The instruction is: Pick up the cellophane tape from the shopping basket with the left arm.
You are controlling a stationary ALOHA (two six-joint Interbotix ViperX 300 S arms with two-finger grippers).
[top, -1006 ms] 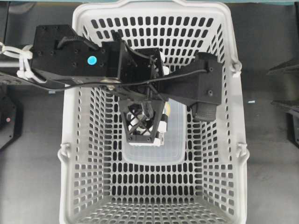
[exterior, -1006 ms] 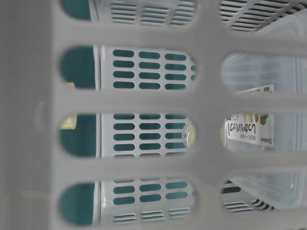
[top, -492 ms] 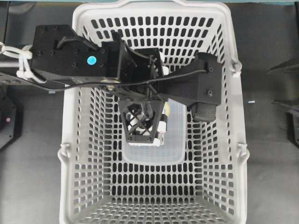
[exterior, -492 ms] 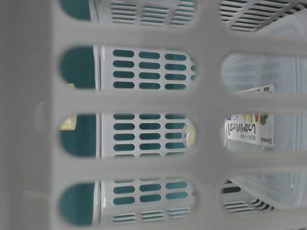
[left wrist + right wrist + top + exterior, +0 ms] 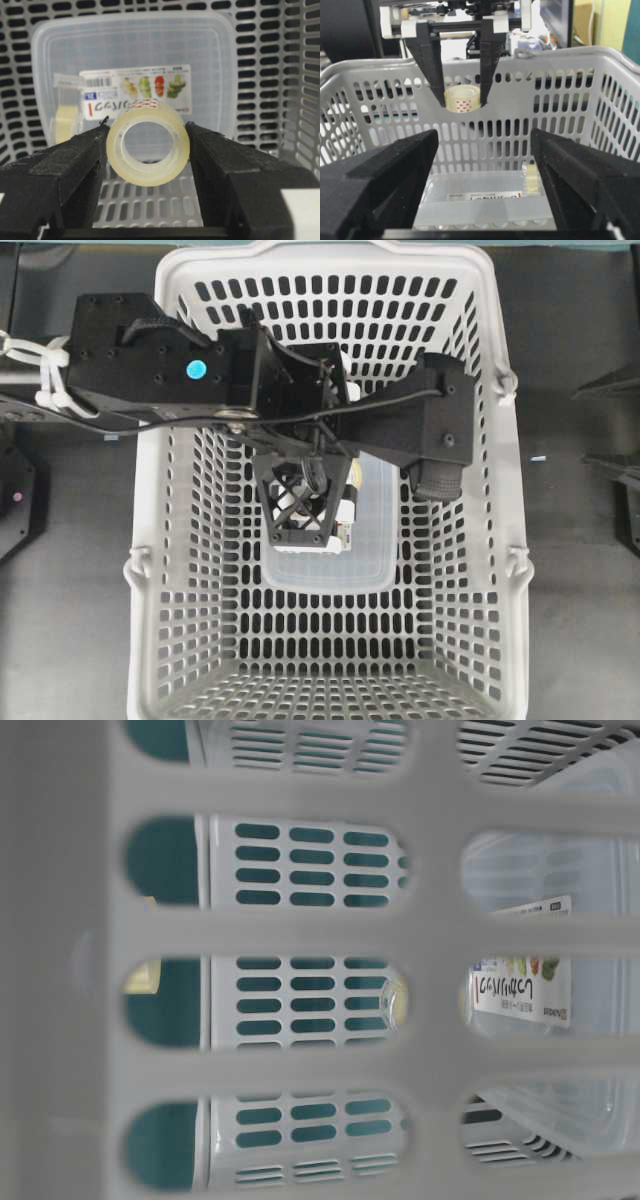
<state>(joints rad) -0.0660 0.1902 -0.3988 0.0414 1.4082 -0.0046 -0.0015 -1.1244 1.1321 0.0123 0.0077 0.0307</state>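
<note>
My left gripper point(image 5: 148, 150) is shut on the cellophane tape point(image 5: 148, 146), a pale-yellow translucent roll pinched at its sides between both fingers. In the right wrist view the roll point(image 5: 462, 98) hangs between the left fingers point(image 5: 434, 65), near rim height of the shopping basket point(image 5: 560, 90). From overhead the left arm with the blue dot point(image 5: 196, 368) reaches across the basket point(image 5: 500, 540), its lattice gripper point(image 5: 305, 530) pointing down over the middle. My right gripper point(image 5: 485, 165) is open and empty, facing into the basket.
A large clear lidded box with a printed label point(image 5: 150, 45) lies on the basket floor below the held roll; it also shows overhead point(image 5: 370, 540). A small boxy clear item with pale-yellow parts sits at the box's edge. Slotted walls surround it all.
</note>
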